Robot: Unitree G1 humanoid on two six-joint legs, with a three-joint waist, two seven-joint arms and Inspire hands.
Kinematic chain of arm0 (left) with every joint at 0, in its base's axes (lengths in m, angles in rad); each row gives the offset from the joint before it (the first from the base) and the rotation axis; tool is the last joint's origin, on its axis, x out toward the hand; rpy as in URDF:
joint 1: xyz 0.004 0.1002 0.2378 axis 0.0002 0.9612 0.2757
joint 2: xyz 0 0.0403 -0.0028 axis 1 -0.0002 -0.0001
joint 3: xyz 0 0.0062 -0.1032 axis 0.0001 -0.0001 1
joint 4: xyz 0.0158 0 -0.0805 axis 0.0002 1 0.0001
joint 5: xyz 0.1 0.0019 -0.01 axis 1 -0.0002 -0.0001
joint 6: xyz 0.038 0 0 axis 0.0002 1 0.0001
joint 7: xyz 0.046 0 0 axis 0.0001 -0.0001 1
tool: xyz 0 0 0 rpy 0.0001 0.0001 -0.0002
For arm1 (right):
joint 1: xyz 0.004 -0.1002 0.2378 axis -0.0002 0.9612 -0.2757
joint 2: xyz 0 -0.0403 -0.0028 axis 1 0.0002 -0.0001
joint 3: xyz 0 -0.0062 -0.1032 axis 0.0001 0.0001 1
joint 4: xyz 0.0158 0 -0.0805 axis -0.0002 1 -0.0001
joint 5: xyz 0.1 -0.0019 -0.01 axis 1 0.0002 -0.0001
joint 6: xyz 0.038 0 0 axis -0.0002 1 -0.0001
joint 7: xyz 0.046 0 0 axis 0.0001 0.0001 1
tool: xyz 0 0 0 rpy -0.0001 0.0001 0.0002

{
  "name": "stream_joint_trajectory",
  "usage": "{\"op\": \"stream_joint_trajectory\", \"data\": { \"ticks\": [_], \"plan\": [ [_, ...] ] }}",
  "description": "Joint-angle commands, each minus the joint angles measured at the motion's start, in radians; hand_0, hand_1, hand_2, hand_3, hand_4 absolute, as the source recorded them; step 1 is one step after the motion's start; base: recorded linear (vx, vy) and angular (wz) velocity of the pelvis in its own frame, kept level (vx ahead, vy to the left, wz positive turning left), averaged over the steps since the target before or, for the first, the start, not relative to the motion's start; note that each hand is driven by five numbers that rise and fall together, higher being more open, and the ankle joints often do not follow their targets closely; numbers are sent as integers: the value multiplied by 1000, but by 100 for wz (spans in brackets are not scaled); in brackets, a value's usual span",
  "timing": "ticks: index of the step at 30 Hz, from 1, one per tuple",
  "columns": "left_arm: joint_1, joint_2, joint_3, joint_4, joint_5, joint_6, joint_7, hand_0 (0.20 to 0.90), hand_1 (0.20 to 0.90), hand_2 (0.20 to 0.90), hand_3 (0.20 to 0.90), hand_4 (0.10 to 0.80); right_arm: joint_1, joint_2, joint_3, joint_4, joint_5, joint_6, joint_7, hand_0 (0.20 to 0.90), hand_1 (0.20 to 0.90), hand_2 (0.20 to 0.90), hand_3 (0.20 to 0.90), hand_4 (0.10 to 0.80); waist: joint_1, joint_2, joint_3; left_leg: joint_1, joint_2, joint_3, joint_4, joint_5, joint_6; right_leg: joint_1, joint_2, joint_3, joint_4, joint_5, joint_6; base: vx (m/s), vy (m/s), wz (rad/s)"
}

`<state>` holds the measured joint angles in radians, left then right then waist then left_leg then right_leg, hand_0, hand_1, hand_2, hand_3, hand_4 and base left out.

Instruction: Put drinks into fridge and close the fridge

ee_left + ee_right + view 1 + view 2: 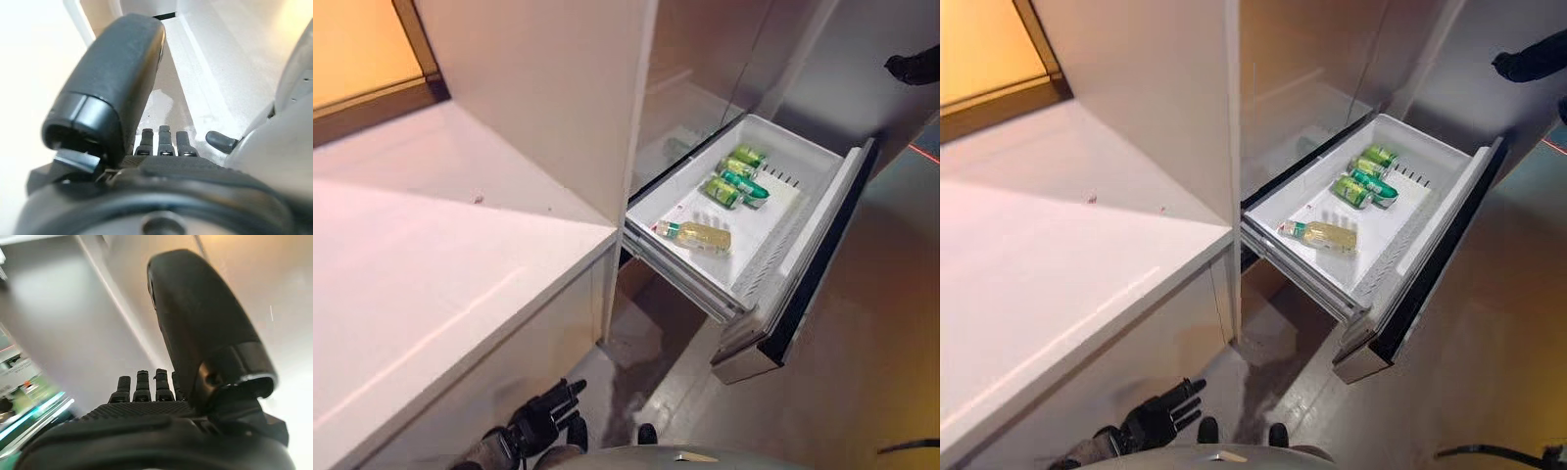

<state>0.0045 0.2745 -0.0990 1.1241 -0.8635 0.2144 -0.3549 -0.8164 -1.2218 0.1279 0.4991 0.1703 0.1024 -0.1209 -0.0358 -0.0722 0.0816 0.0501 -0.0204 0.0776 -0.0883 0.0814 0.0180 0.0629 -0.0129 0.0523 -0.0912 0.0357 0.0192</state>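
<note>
The fridge's bottom drawer (783, 250) stands pulled out, its dark front panel (822, 264) facing right. In the white bin lie three green cans (736, 176) side by side at the back. A clear bottle of yellowish drink (697, 235) lies on its side near the front. My left hand (543, 416) hangs low by the counter's base, open and empty. My right hand (1530, 59) shows at the upper right edge beside a grey door panel. The right wrist view shows its fingers (143, 387) straight, with nothing in them.
A white counter (431, 255) fills the left side, and the fridge's tall side wall (558, 88) rises behind it. Grey floor (862, 372) lies below and to the right of the drawer. Above the drawer, the fridge's doors are shut.
</note>
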Motion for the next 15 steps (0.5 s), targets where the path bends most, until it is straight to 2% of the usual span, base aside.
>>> {"op": "stream_joint_trajectory", "data": {
  "ticks": [1, 2, 4, 5, 7, 10, 13, 15],
  "plan": [
    [8, 0, 7, 58, 50, -13, -35, 900, 900, 900, 900, 800, 172, 75, -205, -15, 101, -92, -197, 900, 900, 900, 900, 800, 5, -7, -54, 15, -45, -80, 104, -153, 32, -36, 2, -6, 123, -35, 11, 126, 60, -11],
    [9, -13, 6, 60, 57, -12, -36, 900, 900, 900, 900, 800, 256, 155, -281, -44, 162, -140, -258, 900, 900, 900, 900, 800, 3, 1, -37, 11, -47, -80, 138, -170, 40, -38, -6, -11, 157, -51, 6, 98, 41, -12],
    [7, -33, -10, 59, 63, -14, -37, 900, 900, 900, 900, 800, 356, 274, -385, -84, 206, -207, -292, 900, 900, 900, 900, 800, 5, 3, -3, -2, -55, -85, 208, -204, 53, -47, -16, -22, 217, -78, -2, 83, 32, -4],
    [7, -30, -12, 59, 63, -14, -37, 900, 900, 900, 900, 800, 363, 277, -392, -89, 205, -207, -292, 900, 900, 900, 900, 800, 6, 1, -2, -3, -55, -86, 213, -207, 53, -47, -16, -23, 221, -80, -2, 76, 24, -1],
    [0, -65, -46, 48, 61, -34, -29, 900, 900, 900, 900, 800, 418, 413, -441, -112, 342, -305, -329, 900, 900, 900, 900, 800, 8, 6, 62, -44, -70, -84, 323, -257, 69, -68, -26, -31, 289, -115, -20, 22, 11, 5],
    [-16, -71, -66, 38, 39, -40, -14, 900, 900, 900, 900, 800, 426, 450, -456, -106, 415, -339, -332, 900, 900, 900, 900, 800, 13, 6, 94, -88, -76, -82, 397, -293, 79, -97, -30, -45, 344, -143, -30, -54, -4, 19],
    [-44, -80, -94, -1, -18, -52, 29, 900, 900, 900, 900, 800, 390, 480, -456, -58, 581, -372, -339, 900, 900, 900, 900, 800, 31, 8, 159, -194, -90, -79, 538, -347, 101, -187, -35, -77, 488, -193, -59, -115, -6, 28],
    [-45, -80, -96, -12, -32, -56, 42, 900, 900, 900, 900, 800, 375, 487, -457, -27, 639, -377, -330, 900, 900, 900, 900, 800, 38, 12, 169, -233, -97, -82, 586, -363, 106, -221, -37, -87, 539, -212, -69, -67, 9, 35]
  ]
}}
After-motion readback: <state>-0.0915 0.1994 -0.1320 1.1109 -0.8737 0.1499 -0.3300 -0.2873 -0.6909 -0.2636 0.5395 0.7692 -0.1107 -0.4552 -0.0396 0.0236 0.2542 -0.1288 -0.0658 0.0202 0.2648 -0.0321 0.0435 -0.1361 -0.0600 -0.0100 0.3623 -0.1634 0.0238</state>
